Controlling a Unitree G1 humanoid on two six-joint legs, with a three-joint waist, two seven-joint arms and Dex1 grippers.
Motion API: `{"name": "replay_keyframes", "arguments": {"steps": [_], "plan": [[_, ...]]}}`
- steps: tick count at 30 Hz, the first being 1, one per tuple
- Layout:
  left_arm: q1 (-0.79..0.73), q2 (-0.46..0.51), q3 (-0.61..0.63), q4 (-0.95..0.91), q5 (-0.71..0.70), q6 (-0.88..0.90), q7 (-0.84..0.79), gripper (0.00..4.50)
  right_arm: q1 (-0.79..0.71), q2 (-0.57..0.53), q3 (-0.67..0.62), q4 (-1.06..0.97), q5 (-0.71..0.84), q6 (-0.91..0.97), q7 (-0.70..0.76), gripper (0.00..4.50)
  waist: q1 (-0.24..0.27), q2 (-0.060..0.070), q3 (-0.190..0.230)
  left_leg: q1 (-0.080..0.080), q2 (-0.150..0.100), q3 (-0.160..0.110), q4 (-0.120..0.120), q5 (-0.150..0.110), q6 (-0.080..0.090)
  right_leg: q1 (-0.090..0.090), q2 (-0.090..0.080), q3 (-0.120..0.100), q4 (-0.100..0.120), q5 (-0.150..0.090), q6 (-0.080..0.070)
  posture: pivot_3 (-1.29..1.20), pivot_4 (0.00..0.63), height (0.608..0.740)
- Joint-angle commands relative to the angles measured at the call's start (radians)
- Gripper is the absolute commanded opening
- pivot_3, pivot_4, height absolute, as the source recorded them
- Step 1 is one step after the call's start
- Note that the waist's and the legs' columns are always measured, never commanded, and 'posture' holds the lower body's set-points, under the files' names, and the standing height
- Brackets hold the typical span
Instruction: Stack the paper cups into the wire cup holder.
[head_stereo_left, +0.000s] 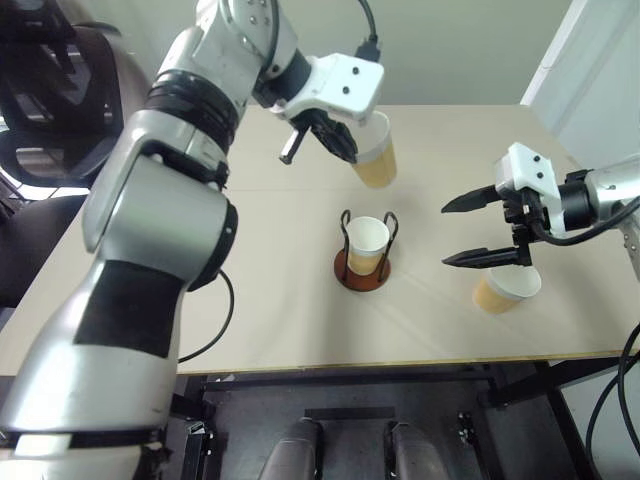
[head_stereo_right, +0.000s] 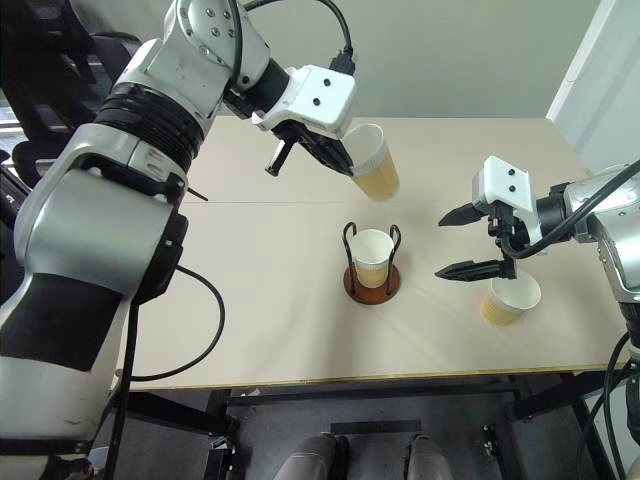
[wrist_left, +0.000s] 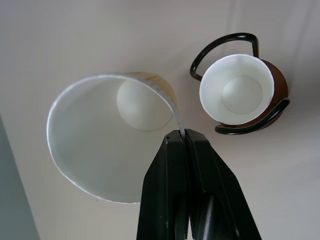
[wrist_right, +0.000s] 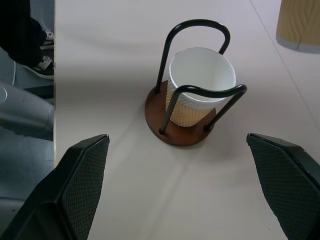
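Fingers first: your left gripper (head_stereo_left: 330, 135) is clamping down on the rim of a paper cup (head_stereo_left: 376, 152), one finger inside the mouth and one outside, pinched tight on the wall. That carried cup is hanging in the air up behind the wire cup holder (head_stereo_left: 365, 255), tilted so its mouth is leaning off toward the gripper and its base is pointing down and away. So before it can nest you're looking at swinging it back over the holder and getting its long axis upright, I'd say.

Moving across, the holder is already carrying one seated cup (head_stereo_left: 367, 244), standing straight between the two wire loops, mouth up.

To the right of the holder, your right gripper (head_stereo_left: 482, 228) is hovering with its fingers spread wide, gripping nothing, pointing back toward the holder. The third cup (head_stereo_left: 505, 290) is sitting on the table (head_stereo_left: 280, 310) just beyond and below it, untouched.
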Motion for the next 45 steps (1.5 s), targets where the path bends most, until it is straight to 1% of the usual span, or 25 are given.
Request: {"name": "replay_keyframes", "arguments": {"steps": [1, 4, 11, 16, 21, 28, 37, 45], "plan": [[-0.034, 0.001, -0.072, -0.059, -0.108, 0.027, -0.034, 0.03, -0.007, -0.029, -0.03, -0.037, 0.019, 0.008, 0.009, 4.5, 0.0, 0.0, 0.0, 0.001, 0.0, 0.001, 0.0, 0.0, 0.0, 0.0, 0.001, -0.001, 0.0, 0.0, 0.0, 0.0, 0.15, 0.74], [-0.025, 0.006, -0.161, -0.118, -0.222, 0.067, -0.034, 0.03, -0.003, -0.035, -0.028, -0.048, 0.027, 0.019, 0.012, 4.5, 0.004, 0.0, 0.0, 0.0, -0.001, 0.0, 0.0, 0.0, 0.0, 0.0, 0.001, -0.001, 0.0, 0.0, 0.0, 0.0, 0.15, 0.74], [-0.022, 0.077, -0.387, -0.268, -0.464, 0.143, -0.034, 0.03, 0.006, -0.046, -0.029, -0.065, 0.036, 0.03, 0.012, 4.5, 0.006, 0.0, 0.0, 0.0, 0.0, 0.001, 0.003, -0.001, 0.0, 0.001, 0.001, -0.002, 0.001, 0.001, 0.002, 0.0, 0.15, 0.74], [-0.033, 0.148, -0.562, -0.354, -0.577, 0.149, -0.034, 0.03, 0.007, -0.05, -0.028, -0.061, 0.036, 0.026, 0.013, 4.5, 0.005, 0.0, 0.0, 0.003, 0.0, 0.0, 0.005, -0.001, 0.0, 0.005, 0.002, -0.002, 0.001, 0.001, 0.002, 0.0, 0.15, 0.74], [-0.05, 0.189, -0.676, -0.411, -0.668, 0.157, -0.034, 0.03, 0.004, -0.049, -0.025, -0.053, 0.033, 0.02, 0.015, 4.5, 0.007, 0.0, 0.0, 0.004, 0.0, -0.002, 0.008, -0.001, 0.0, 0.009, 0.002, -0.002, 0.001, 0.002, 0.002, 0.0, 0.15, 0.74], [-0.057, 0.197, -0.751, -0.43, -0.716, 0.144, -0.034, 0.03, 0.001, -0.045, -0.024, -0.046, 0.03, 0.01, 0.017, 4.5, 0.01, 0.0, 0.0, 0.004, -0.001, -0.004, 0.012, -0.003, 0.0, 0.011, 0.001, -0.003, 0.0, 0.002, 0.002, 0.0, 0.15, 0.74], [-0.054, 0.184, -0.774, -0.377, -0.667, 0.085, -0.034, 0.03, 0.011, -0.048, -0.032, -0.06, 0.036, 0.015, 0.009, 4.5, 0.01, 0.001, 0.0, 0.005, 0.0, -0.005, 0.012, -0.004, -0.001, 0.012, 0.001, -0.003, 0.0, 0.0, 0.003, 0.0, 0.15, 0.74], [-0.05, 0.173, -0.766, -0.335, -0.62, 0.052, -0.034, 0.03, 0.011, -0.043, -0.028, -0.062, 0.035, 0.013, 0.001, 4.5, 0.011, 0.001, 0.001, 0.004, -0.001, -0.004, 0.013, -0.007, 0.0, 0.012, 0.001, -0.003, -0.001, -0.002, 0.004, 0.0, 0.15, 0.74]]}}
